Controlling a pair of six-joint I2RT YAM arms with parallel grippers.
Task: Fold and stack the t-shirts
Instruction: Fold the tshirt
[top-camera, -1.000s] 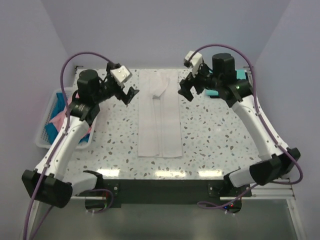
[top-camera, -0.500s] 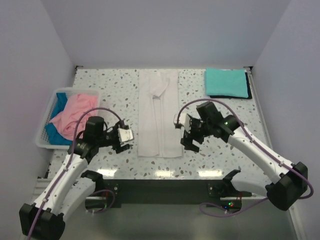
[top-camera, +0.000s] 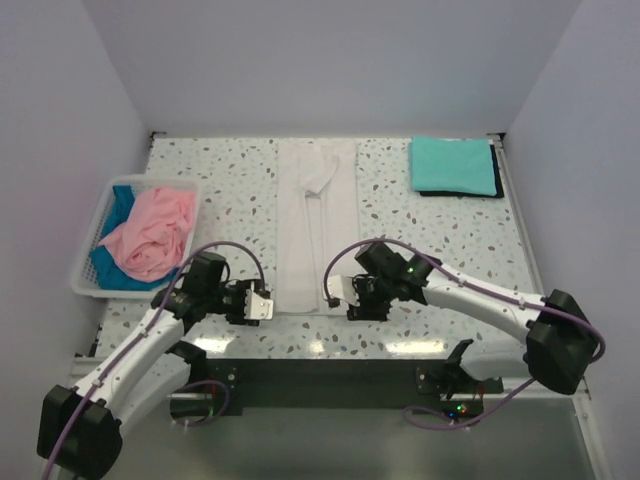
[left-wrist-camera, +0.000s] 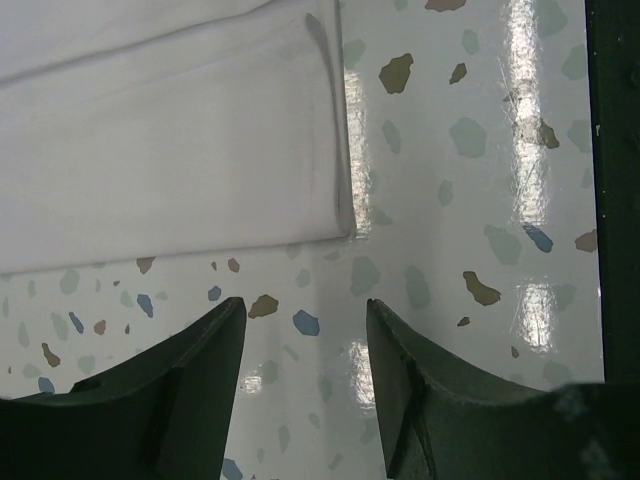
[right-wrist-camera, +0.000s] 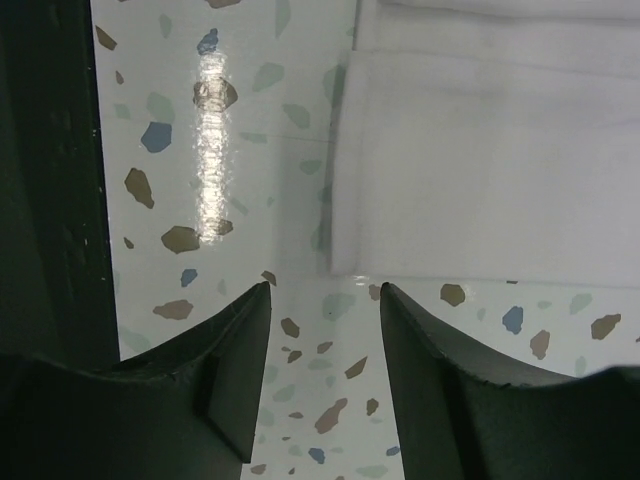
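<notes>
A white t-shirt (top-camera: 318, 225), folded into a long narrow strip, lies down the middle of the table. My left gripper (top-camera: 268, 306) is open and empty just left of its near left corner (left-wrist-camera: 335, 215). My right gripper (top-camera: 333, 298) is open and empty just right of its near right corner (right-wrist-camera: 350, 255). Both hover low over bare table beside the hem. A folded teal t-shirt (top-camera: 454, 165) lies at the back right. A pink t-shirt (top-camera: 150, 232) and a blue one (top-camera: 118, 205) are bunched in the basket.
A white lattice basket (top-camera: 84, 272) stands at the left edge of the table. A dark cloth edge shows under the teal shirt. The table's black front rail (top-camera: 320, 370) runs just in front of both grippers.
Both arms have swung from the far end of the white shirt down to its near hem. The grippers have closed in on the two near corners. The shirt has not moved.
</notes>
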